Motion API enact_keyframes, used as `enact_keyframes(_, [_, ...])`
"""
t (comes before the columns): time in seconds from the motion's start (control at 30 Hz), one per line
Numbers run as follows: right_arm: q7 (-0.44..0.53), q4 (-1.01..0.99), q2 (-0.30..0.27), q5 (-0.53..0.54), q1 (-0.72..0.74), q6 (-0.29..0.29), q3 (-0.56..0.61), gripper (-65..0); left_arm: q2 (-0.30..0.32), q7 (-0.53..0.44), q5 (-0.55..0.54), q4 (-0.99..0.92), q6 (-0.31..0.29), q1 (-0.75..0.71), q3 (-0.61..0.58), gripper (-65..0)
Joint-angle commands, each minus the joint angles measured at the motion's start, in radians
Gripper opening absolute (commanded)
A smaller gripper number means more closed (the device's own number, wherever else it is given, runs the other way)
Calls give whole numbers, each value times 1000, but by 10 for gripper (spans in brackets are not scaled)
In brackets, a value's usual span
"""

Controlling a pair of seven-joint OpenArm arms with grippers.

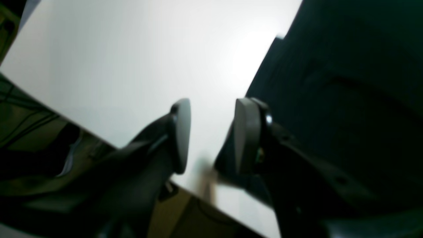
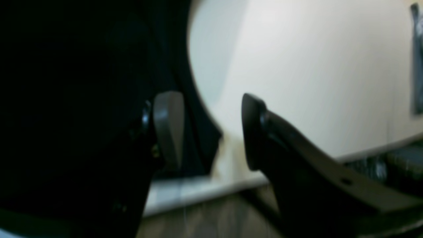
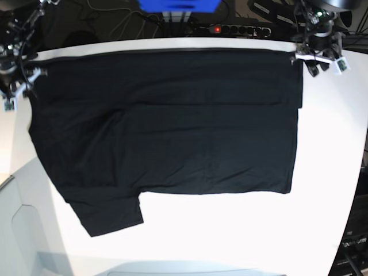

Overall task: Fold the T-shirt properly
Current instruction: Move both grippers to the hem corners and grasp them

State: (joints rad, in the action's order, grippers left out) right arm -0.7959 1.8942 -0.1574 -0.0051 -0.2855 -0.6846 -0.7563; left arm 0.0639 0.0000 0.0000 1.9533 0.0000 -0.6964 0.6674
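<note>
Two grippers sit spread and empty at the far corners of the large black cloth T-shirt, spread flat across the white table. Close your right gripper on the left side and your left gripper on the right side at about the same time, pinching both layers evenly.

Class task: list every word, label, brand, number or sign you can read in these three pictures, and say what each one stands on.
None can be read.
T-shirt: plain black side up, no print or tag showing.
Small white tags near the left gripper and the right gripper: too small to read.
Both wrist views: blurred, no text.
</note>
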Motion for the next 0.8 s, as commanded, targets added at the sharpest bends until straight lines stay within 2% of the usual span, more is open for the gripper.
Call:
enact_keyframes(0.0, [16, 17, -17, 6, 16, -14, -4, -358, 7, 492, -394, 24, 1, 8, 8, -429])
enact_keyframes(0.2, [16, -143, -40, 6, 292, -14, 106, -358, 15, 499, -383, -10, -4, 241, 28, -428])
enact_keyframes(0.4, [46, -500, -90, 4, 598, -14, 217, -333, 26, 668, -381, -111, -5, 538, 27, -427])
enact_keyframes(0.5, [154, -714, -118, 4, 719, -2, 261, -310, 44, 716, -381, -197, -5, 659, 8, -385])
enact_keyframes(0.63, [364, -1023, -170, 4, 834, 110, 340, -305, 93, 713, -381, -326, -5, 752, -76, -223])
enact_keyframes(0.67, [421, -1096, -176, 4, 856, 131, 355, -304, 103, 707, -381, -354, -5, 772, -102, -201])
enact_keyframes(0.77, [587, -1289, -201, 4, 911, 196, 378, -294, 126, 628, -381, -444, -4, 815, -159, -204])
